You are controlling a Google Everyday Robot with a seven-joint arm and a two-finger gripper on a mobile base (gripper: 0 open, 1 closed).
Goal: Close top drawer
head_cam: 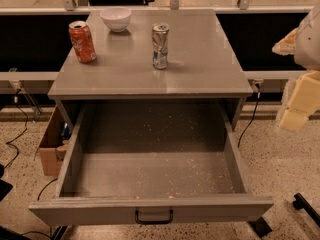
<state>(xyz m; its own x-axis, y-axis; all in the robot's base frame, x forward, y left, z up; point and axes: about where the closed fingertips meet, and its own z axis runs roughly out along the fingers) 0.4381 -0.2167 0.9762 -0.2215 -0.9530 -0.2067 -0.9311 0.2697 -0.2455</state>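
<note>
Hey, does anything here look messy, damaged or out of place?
The top drawer stands pulled far out, crumbs scattered over its floor. The silver can on the cabinet top looks dented around its middle. The pincer hangs at the right edge, clear of the drawer.

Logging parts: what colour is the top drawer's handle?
Black; the handle shows best in the camera view. The gripper is at the picture's right edge.

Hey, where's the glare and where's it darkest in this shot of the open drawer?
Camera view: warm light leaves a soft sheen on the cabinet top, in front of the silver can. Camera view: the top drawer is darkest at its back, beneath the top. Camera view: the gripper, at the right edge and apart from the drawer, is brightly lit.
</note>
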